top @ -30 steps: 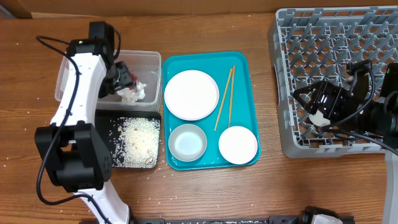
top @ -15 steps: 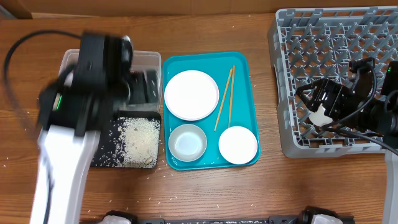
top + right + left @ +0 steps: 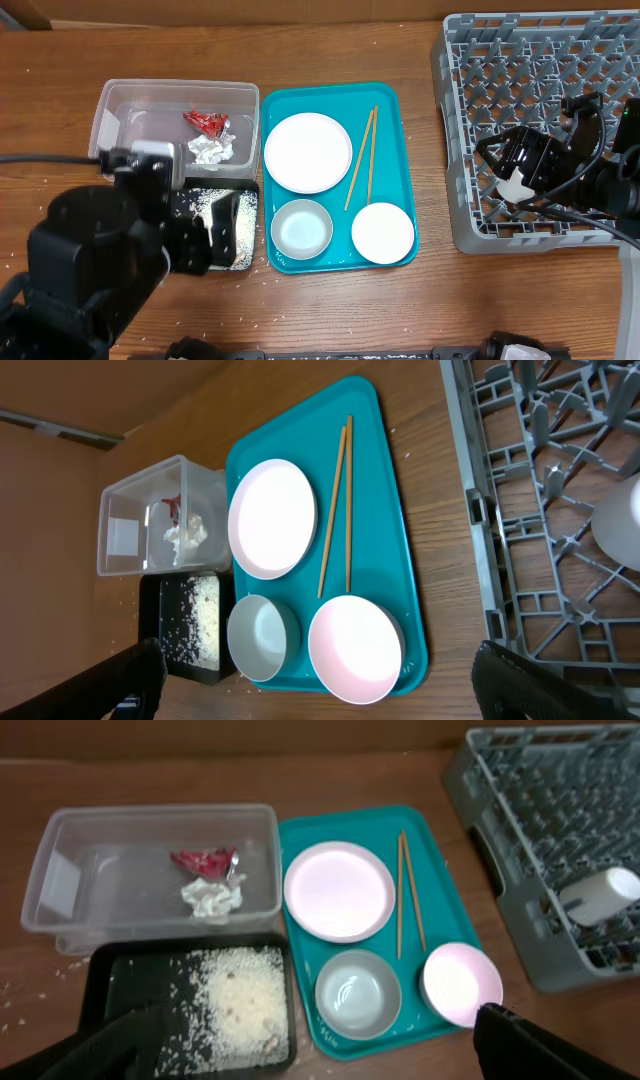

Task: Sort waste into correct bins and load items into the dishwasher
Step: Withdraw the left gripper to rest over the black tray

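Note:
The clear tub holds the red wrapper and the tissue wad. The black tray holds rice. On the teal tray lie a flat plate, chopsticks, a greyish bowl and a white bowl. A cup lies in the grey rack. My left gripper is open and empty, raised above the black tray's far side. My right gripper is open and empty over the rack's left part, next to the cup.
Loose rice grains are scattered on the wood table around the black tray and teal tray. My left arm covers the near left corner of the overhead view. A cardboard edge shows at the far left.
My left arm pulled out of the clear tub and swung back toward the near left. The wrapper and tissue now lie uncovered in the tub. The right arm barely moved.

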Action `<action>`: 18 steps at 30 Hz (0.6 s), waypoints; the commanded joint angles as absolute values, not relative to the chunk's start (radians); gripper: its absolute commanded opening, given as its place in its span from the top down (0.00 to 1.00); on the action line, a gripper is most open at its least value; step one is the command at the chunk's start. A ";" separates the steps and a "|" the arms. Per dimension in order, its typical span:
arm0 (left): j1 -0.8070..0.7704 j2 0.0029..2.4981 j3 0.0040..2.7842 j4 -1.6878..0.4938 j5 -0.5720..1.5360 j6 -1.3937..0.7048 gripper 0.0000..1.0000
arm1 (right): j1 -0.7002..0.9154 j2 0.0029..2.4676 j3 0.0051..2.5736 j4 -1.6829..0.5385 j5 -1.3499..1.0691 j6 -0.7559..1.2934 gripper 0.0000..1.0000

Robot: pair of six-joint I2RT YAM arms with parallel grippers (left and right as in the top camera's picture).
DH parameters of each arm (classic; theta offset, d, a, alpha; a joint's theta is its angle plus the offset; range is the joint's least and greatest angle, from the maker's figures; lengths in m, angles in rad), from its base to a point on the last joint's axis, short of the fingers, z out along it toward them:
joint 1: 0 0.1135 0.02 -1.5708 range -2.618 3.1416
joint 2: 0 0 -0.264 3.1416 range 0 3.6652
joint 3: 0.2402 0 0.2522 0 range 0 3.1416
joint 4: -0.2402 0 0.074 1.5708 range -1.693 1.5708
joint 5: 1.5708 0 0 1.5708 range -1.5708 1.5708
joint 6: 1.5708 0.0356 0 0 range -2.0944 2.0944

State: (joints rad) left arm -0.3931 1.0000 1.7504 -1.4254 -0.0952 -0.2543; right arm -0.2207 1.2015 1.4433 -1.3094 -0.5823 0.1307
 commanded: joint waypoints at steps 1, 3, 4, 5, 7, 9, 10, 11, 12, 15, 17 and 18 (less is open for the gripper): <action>-0.398 0.999 1.756 -1.471 -0.164 -0.212 0.00 | -0.215 1.197 1.465 -1.303 -0.577 0.126 0.00; -0.370 0.978 1.694 -1.383 -0.210 -0.176 0.00 | -0.215 1.197 1.465 -1.303 -0.577 0.126 0.00; -0.353 0.962 1.663 -1.335 -0.207 -0.153 0.00 | -0.215 1.197 1.465 -1.303 -0.577 0.126 0.00; -0.331 0.936 1.613 -1.267 -0.192 -0.125 0.00 | -0.215 1.197 1.465 -1.303 -0.577 0.126 0.00; -0.287 0.873 1.498 -1.135 -0.145 -0.064 0.00 | -0.215 1.197 1.465 -1.303 -0.577 0.126 0.00; -0.253 0.804 1.378 -1.013 -0.091 -0.019 0.00 | -0.215 1.197 1.465 -1.303 -0.577 0.126 0.00; -0.240 0.763 1.312 -0.953 -0.068 -0.004 0.00 | -0.215 1.197 1.465 -1.303 -0.577 0.126 0.00; -0.229 0.723 1.246 -0.896 -0.049 0.002 0.00 | -0.215 1.197 1.465 -1.303 -0.577 0.126 0.00; -0.222 0.684 1.181 -0.839 -0.041 0.002 0.00 | -0.215 1.197 1.465 -1.303 -0.577 0.126 0.00; -0.208 0.559 0.990 -0.682 -0.039 0.004 0.00 | -0.215 1.197 1.465 -1.303 -0.577 0.126 0.00; -0.191 0.472 0.868 -0.587 -0.028 0.004 0.00 | -0.215 1.197 1.465 -1.303 -0.577 0.126 0.00; -0.168 0.382 0.754 -0.510 0.002 0.004 0.00 | -0.215 1.197 1.465 -1.303 -0.577 0.126 0.00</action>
State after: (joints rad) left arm -0.2047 0.5228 0.9333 -0.6155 -0.0624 -0.0288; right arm -0.2207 1.2015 1.4437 -1.3087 -0.5762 0.1303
